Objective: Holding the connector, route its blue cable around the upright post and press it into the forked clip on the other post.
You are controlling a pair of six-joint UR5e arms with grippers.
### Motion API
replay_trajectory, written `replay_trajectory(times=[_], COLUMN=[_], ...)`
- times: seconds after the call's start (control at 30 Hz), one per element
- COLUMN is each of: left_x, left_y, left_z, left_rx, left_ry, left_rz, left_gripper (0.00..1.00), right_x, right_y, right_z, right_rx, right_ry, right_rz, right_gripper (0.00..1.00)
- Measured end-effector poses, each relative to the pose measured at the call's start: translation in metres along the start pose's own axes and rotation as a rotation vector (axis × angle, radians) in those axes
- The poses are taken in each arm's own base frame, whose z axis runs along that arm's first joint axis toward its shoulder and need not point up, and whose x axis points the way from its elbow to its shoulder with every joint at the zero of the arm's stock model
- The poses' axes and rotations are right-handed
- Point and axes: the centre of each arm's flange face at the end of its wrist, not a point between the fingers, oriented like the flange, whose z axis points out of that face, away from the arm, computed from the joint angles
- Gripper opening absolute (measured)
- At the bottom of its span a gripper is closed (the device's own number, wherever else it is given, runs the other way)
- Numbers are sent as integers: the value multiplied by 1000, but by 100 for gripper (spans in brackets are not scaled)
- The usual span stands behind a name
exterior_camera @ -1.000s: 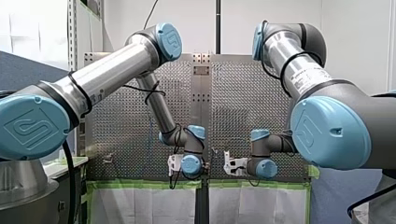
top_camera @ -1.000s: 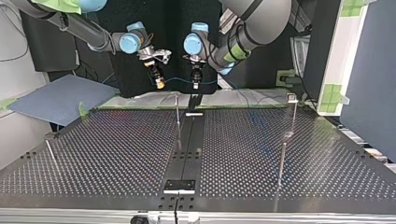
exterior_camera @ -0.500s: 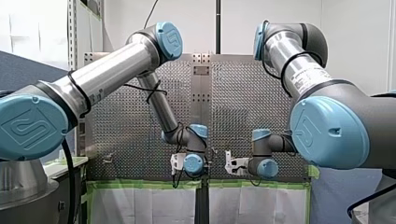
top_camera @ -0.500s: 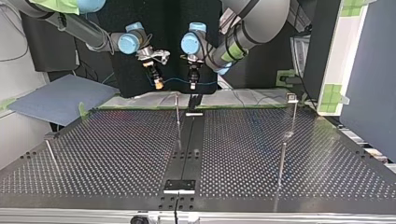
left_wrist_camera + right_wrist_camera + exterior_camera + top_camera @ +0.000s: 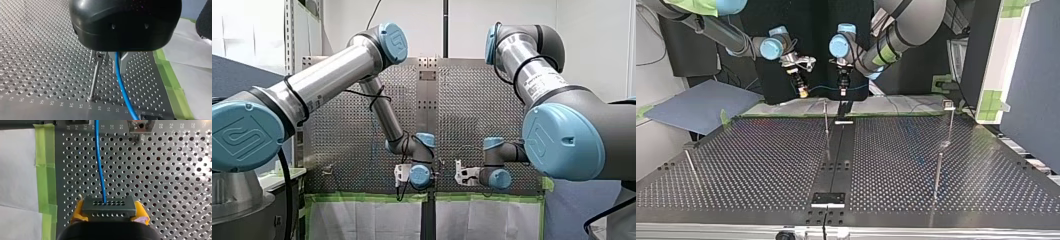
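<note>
Right up at the right wrist cam, our right gripper has its yellow pads squeezed onto both ends of the dark connector, so that's firmly pinched. From the connector's face the blue cable runs straight ahead over the perforated table, with a strip of green tape off to one side. Next along, the cable reaches our left gripper, and honestly we can't tell if that one is clamped on it or just loose around it. Under that gripper an upright post stands just beside the cable, apart from it. Well off from both grippers, at the top view's right, stands another thin post.
</note>
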Motion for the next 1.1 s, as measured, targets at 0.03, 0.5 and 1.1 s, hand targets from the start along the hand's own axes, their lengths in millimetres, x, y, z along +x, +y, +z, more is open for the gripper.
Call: replay_trajectory(times=[0.03,0.5,1.1], left_x=[0,-7,-11], left_y=[0,-19,-28], left_z=[0,-3,-1], left_rx=[1,32,48], left_ry=[-1,-25,-39], left_rz=[-1,12,8], left_gripper=[0,0,0], right_x=[1,6,9], right_y=[1,13,34], right_z=[1,8,10], right_rx=[-1,-16,-35], right_ry=[1,2,12], right_rz=[0,4,24], right_gripper=[0,0,0])
